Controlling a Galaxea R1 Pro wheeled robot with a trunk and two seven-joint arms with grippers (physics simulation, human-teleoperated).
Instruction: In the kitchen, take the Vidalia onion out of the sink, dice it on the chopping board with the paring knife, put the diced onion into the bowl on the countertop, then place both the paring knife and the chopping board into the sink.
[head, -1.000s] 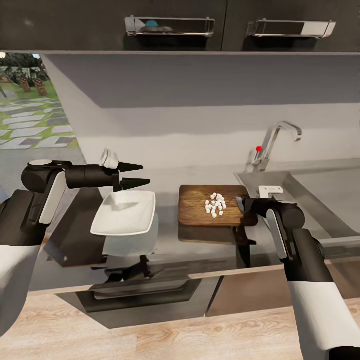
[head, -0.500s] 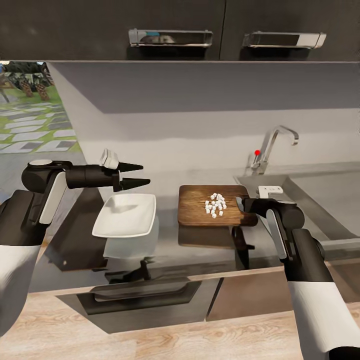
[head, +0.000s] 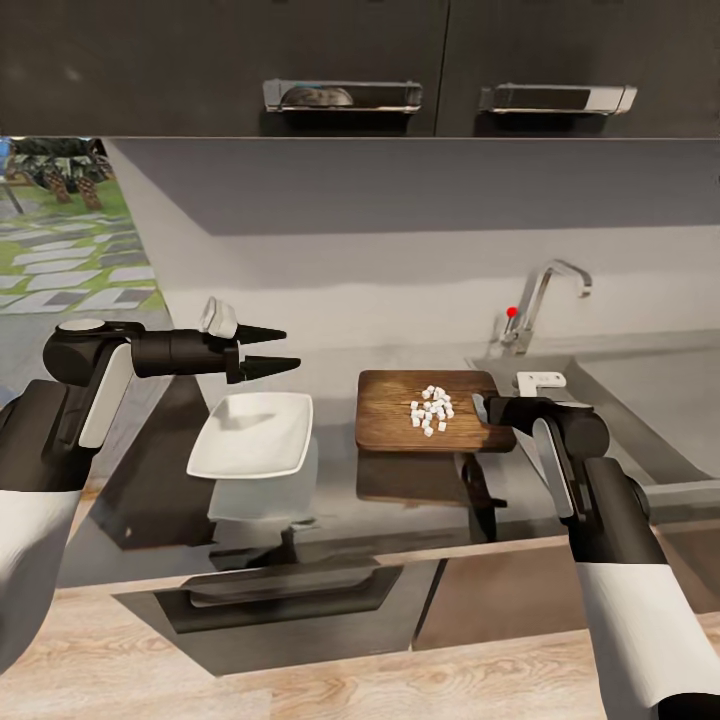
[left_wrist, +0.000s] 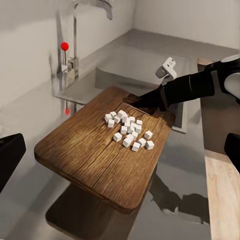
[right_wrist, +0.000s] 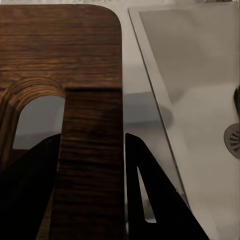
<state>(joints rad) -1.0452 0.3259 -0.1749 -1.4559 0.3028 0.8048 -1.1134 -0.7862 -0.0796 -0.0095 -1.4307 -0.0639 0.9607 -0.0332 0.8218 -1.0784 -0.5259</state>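
Brown wooden chopping board (head: 425, 424) with rounded corners held lifted off the grey glossy worktop (head: 330, 490), its shadow below, carrying a heap of small white diced onion cubes (head: 431, 410) near its middle. Right gripper (head: 487, 408) clamped on the bar at the board's handle-slot end, one dark finger (right_wrist: 150, 195) on either side of the wood. Left gripper (head: 268, 350) hovering above the far edge of the shallow white squarish bowl (head: 252, 432), jaws spread, holding nothing.

Bowl just beside the board's free short edge, on the side away from the right gripper and the grey steel sink (head: 620, 385). Board's long axis pointing from gripper straight toward bowl. Likely next: carry and tip that free edge over the bowl. Risk: cubes sliding off early.
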